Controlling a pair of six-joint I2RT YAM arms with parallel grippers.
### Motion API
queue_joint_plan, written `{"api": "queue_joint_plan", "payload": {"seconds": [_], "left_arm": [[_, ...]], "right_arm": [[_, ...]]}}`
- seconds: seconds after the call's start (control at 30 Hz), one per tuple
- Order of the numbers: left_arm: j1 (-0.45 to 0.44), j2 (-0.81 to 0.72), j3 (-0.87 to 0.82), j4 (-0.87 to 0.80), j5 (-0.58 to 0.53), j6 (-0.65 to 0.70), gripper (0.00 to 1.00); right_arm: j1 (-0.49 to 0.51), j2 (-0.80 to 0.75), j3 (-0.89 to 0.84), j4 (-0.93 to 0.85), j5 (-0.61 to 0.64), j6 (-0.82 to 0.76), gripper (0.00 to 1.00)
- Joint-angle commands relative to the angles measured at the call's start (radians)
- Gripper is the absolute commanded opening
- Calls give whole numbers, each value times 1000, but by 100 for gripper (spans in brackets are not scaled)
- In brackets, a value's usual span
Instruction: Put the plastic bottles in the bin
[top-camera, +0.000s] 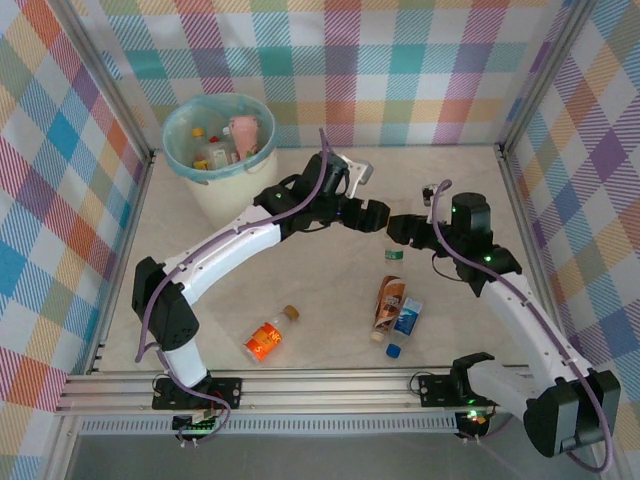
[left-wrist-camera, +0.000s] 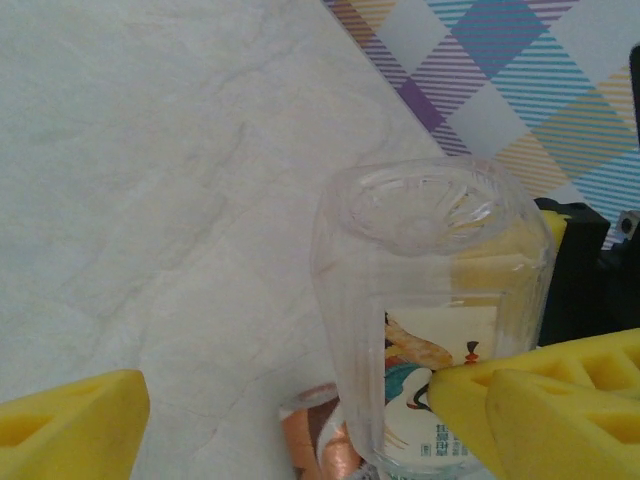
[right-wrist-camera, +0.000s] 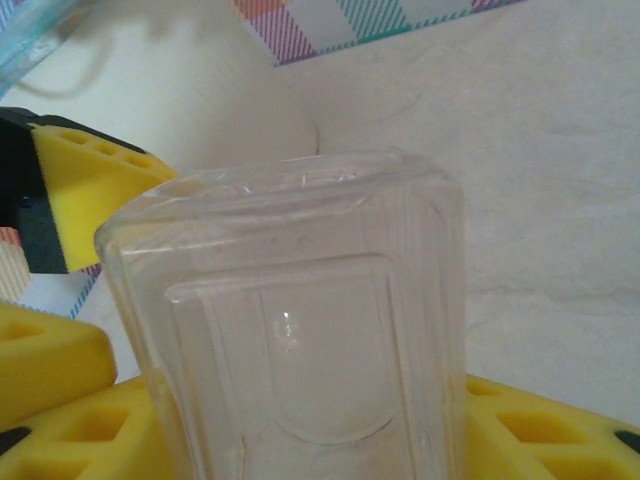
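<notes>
Plaid walls close in a pale marbled worktop (top-camera: 330, 290). The round cream bin with a teal liner (top-camera: 222, 190) stands well off behind the left tool (top-camera: 376, 215). That tool gapes wide, one pad against a clear labelled plastic bottle (right-wrist-camera: 300, 320) which the right tool (top-camera: 402, 228) has clamped. Three loose bottles (top-camera: 390, 300) lie nearside of the right tool. If the right one lets go before the left closes, I reckon the bottle drops.

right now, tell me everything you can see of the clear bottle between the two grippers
The clear bottle is see-through plastic, squarish with rounded corners and recessed side panels, with a cream label printed in teal and orange. The right gripper's yellow pads clamp it; one left gripper pad touches its side, the other stands apart.
</notes>
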Motion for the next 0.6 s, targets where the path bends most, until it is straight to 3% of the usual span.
{"api": "queue_joint_plan", "payload": {"seconds": [0.0,0.27,0.57], "left_arm": [[-5,-23,20,22,61,-54,87],[-3,-40,17,38,100,-98,85],[8,-136,-74,108,81,-105,87]], "right_arm": [[35,-16,-1,82,-55,-25,57],[116,-32,-8,85,9,-75,57],[123,-3,-26,101,72,-10,57]]}}
